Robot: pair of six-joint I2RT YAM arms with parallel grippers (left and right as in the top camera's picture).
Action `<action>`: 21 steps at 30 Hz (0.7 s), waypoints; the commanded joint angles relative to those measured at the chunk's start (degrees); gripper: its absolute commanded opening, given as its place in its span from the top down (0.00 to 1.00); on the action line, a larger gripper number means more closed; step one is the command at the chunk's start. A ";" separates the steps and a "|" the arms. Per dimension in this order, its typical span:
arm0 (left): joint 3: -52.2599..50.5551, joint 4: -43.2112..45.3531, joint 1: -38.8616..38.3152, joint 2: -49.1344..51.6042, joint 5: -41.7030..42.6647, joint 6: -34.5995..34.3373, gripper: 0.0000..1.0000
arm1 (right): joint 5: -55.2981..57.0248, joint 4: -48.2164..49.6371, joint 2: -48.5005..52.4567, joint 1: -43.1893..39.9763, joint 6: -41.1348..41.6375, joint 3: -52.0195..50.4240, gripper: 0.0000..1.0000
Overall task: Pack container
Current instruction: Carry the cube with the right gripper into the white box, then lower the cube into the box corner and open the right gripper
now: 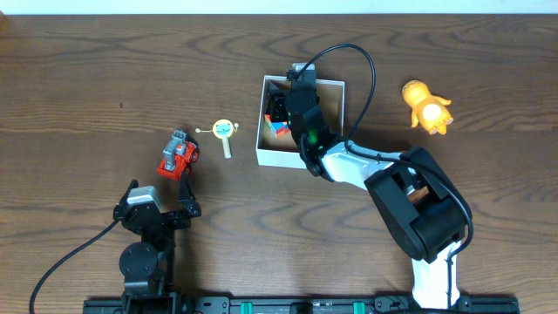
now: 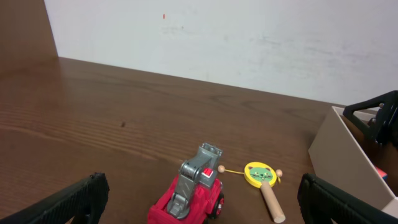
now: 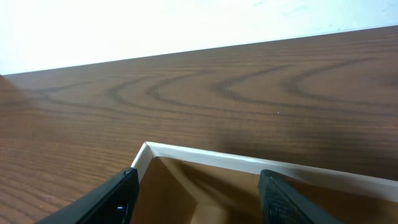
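The container is a small white-walled box with a tan inside, standing at mid-table. My right gripper hangs over its left part, open, and the right wrist view shows only the box's rim and tan floor between the fingers. A blue, orange and red toy lies inside the box under that gripper. My left gripper stands open near the front edge, just in front of a red and grey toy truck, which sits between its spread fingers in the left wrist view.
A yellow round rattle on a wooden stick lies between the truck and the box. A yellow duck-like toy sits at the right. The right arm's cable arcs over the box. A white wall runs along the table's far edge.
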 commanded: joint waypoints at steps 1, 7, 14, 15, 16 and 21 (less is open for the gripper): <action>-1.16 -2.23 -0.22 -0.09 -0.31 0.76 0.02 | 0.02 0.17 0.68 0.48 -1.62 1.38 0.36; -1.16 -2.23 -0.22 -0.09 -0.31 0.76 0.02 | 0.00 -3.13 -1.22 0.48 -12.68 2.78 0.40; -1.16 -2.23 -0.22 -0.09 -0.28 0.76 0.02 | -4.26 -17.38 -6.80 0.48 -22.14 3.56 0.37; -1.16 -2.23 -0.22 -0.09 -0.28 0.76 0.02 | -4.26 -19.26 -7.45 0.48 -22.73 3.56 0.32; -1.16 -2.23 -0.22 -0.09 -0.28 0.76 0.02 | -4.24 -21.24 -8.26 0.48 -22.82 3.56 0.22; -1.16 -2.23 -0.22 -0.09 -0.28 0.76 0.02 | -4.28 -25.49 -11.43 0.48 -22.73 3.56 0.10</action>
